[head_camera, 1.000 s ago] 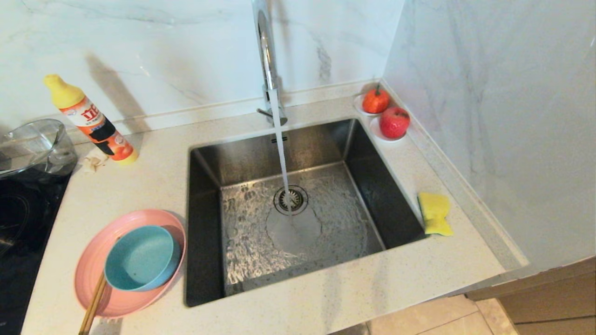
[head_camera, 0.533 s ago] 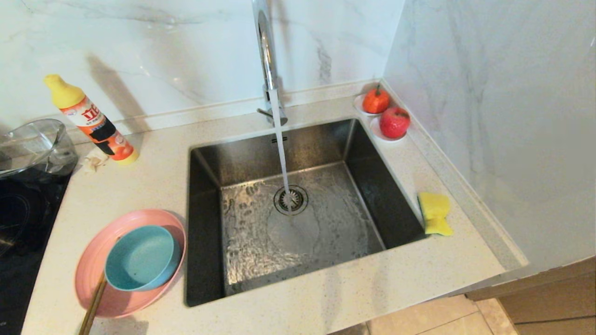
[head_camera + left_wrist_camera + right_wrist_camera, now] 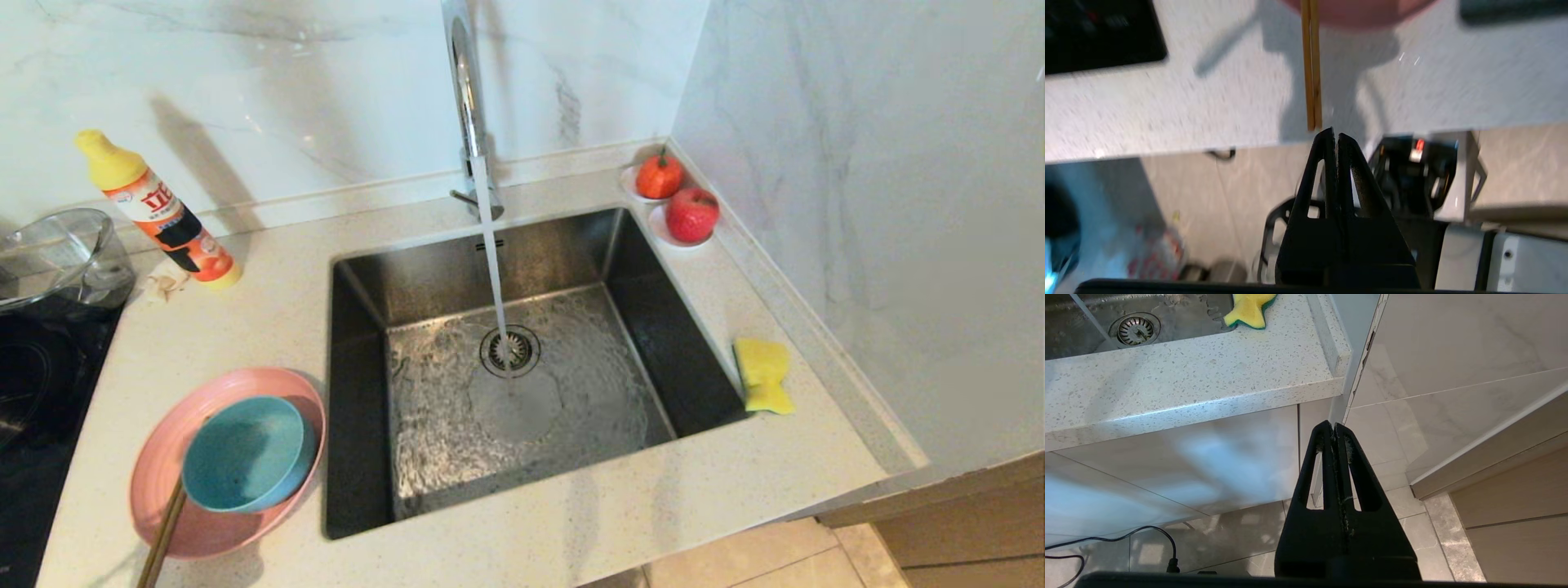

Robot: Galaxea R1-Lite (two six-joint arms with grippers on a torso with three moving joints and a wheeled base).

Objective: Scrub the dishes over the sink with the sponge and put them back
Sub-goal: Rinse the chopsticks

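The head view alone shows one blue bowl point(image 3: 247, 453) inside one pink plate point(image 3: 167, 465) at lower left, and the tap point(image 3: 467, 98) running into the sink point(image 3: 522, 367). One sponge point(image 3: 763, 374) lies at right. Only the wrist views show the arms: left gripper point(image 3: 1334, 134) pressed shut and empty below two chopsticks point(image 3: 1311, 65); right gripper point(image 3: 1333, 426) likewise, below the counter point(image 3: 1180, 388).

A shadow now falls across the teal-blue bowl point(image 3: 247, 454) and over the desk point(image 3: 212, 567) at the near rim of the pink plate point(image 3: 163, 457), while earlier the bowl lay evenly lit
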